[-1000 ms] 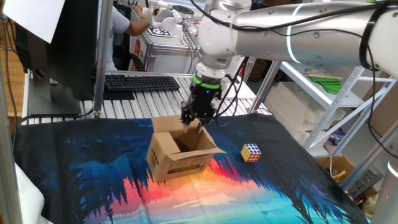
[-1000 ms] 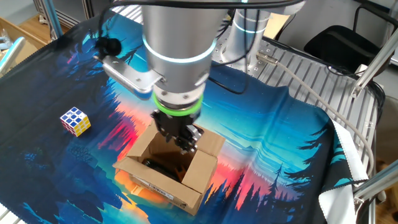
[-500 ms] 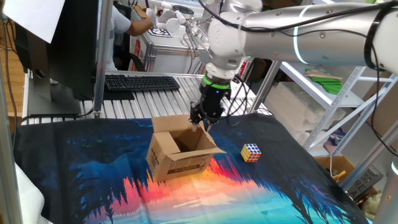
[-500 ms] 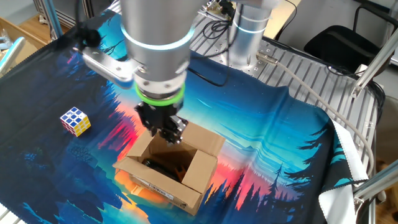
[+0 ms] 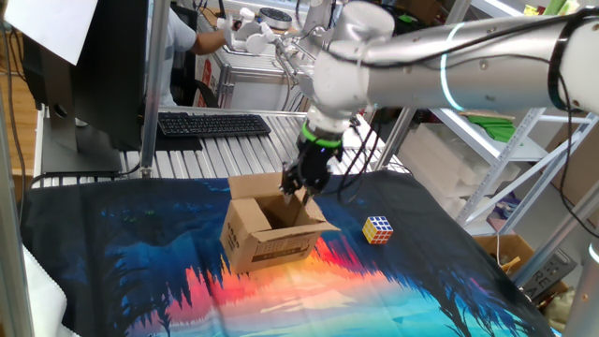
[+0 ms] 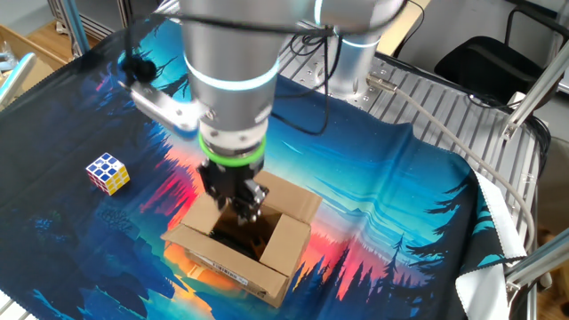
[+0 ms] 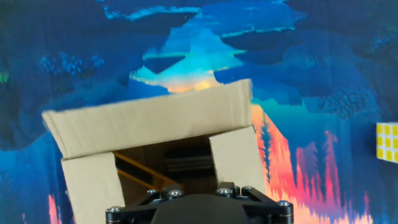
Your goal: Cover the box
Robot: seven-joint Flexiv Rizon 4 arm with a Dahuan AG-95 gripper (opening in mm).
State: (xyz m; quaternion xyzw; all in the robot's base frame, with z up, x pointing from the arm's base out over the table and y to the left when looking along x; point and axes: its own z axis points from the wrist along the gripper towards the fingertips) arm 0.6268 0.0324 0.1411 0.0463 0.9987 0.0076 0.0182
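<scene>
The small brown corrugated cardboard box (image 5: 270, 225) sits in the middle of the table, all four top flaps standing or splayed, the mouth open and dark inside. The black two-finger gripper (image 6: 238, 204) hangs point-down right at the rim, at about twelve o'clock of the box's mouth in the first fixed view, just beside the back flap (image 7: 149, 118). Are the jaws parted or clenched? Parted. Nothing appears to be held.

To do this well, I'd say the fingers want to get behind that back flap near its free edge and sweep it across the opening, staying low enough to fold at the crease, not so low as to shove the light carton along the cloth. The side flap (image 6: 286, 240) standing at three o'clock in the other fixed view could snag.

The surface is a printed cloth (image 6: 400, 191), blue forest over an orange-red glow. A small multicoloured Rubik's cube (image 5: 377, 228) lies well apart at three o'clock of the box. Behind: a black keyboard (image 5: 213, 124), metal shelving (image 5: 505, 140), cables.
</scene>
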